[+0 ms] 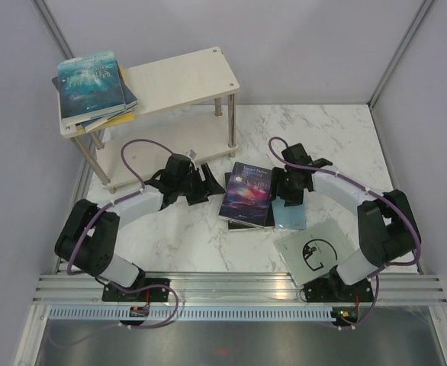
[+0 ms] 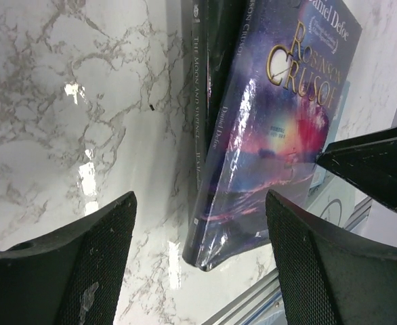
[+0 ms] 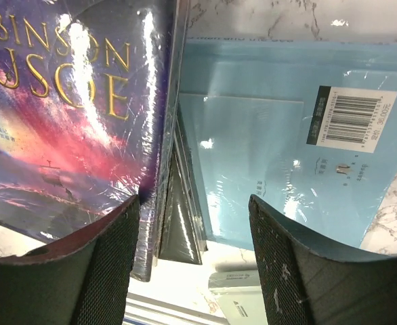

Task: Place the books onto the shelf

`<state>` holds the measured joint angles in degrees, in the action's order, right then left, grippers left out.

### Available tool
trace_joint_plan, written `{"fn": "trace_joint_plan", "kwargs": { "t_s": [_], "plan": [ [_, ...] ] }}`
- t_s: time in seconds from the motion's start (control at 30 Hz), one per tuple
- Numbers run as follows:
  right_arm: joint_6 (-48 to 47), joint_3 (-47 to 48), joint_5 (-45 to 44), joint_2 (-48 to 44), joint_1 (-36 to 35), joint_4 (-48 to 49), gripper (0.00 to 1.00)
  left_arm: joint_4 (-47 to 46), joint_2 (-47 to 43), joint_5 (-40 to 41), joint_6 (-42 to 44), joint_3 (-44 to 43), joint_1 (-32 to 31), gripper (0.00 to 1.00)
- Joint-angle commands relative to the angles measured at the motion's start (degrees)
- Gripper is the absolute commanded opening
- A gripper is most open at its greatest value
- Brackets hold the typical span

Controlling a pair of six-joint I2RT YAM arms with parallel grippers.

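On the white marble-patterned table [image 1: 200,236], at the far left: a small two-tier shelf of pale wood-grain boards on thin silver legs [image 1: 185,80]. Bears a stack of thin paperbacks on the left end of its top board, with a teal ocean-cover book [image 1: 92,85] uppermost and navy and yellow edges showing beneath. Overhangs the board's left end a little.

At mid-table, lying flat: a purple galaxy-cover paperback titled "Robinson Crusoe" [image 1: 248,192], glossy under clear wrap. Rests on a black paperback [image 2: 212,74] whose spine peeks out along the left side. Just to the right, a pale blue paperback [image 1: 291,217], back cover up, with a white barcode label [image 3: 351,118]. Touching the black book or tucked partly under the pile: cannot tell which. Nearer and further right, beside the right arm's base: a pale grey paperback with a black "G" [image 1: 319,252], flat on the marble.

Left gripper [image 1: 205,187]: just left of the purple book, over bare marble. Released and spread wide, with nothing between the black fingers and the book's near corner ahead of them.

Right gripper [image 1: 286,202]: above the seam where the purple cover meets the pale blue one. Closing, still well apart, grasping nothing — left finger over the purple book's right edge, right finger over the blue cover. Contact with either cover: cannot tell.
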<state>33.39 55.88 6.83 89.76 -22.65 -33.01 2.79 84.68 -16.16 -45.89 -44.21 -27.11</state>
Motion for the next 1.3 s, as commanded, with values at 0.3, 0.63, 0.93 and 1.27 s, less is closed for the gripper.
{"fn": "trace_joint_plan", "kwargs": {
  "t_s": [0.3, 0.63, 0.93, 1.27],
  "plan": [
    [-1.2, 8.1, -5.4, 12.9, 0.2, -5.1, 0.46, -7.4, 8.2, -7.0, 1.4, -4.6, 0.9, 0.80],
    [0.6, 9.3, -0.2, 16.3, -1.8, -1.9, 0.26, -20.5, 12.1, -18.2, -3.7, -1.5, 1.8, 0.80],
    [1.9, 9.7, 2.6, 19.1, -6.3, 0.1, 0.21, -31.2, 15.3, -24.9, -8.9, 2.9, 2.7, 0.80],
    [1.6, 6.6, 6.7, 19.4, -6.7, 3.0, 0.17, -33.4, 13.1, -25.8, -11.5, 6.1, 4.3, 0.49]
  ]
}}
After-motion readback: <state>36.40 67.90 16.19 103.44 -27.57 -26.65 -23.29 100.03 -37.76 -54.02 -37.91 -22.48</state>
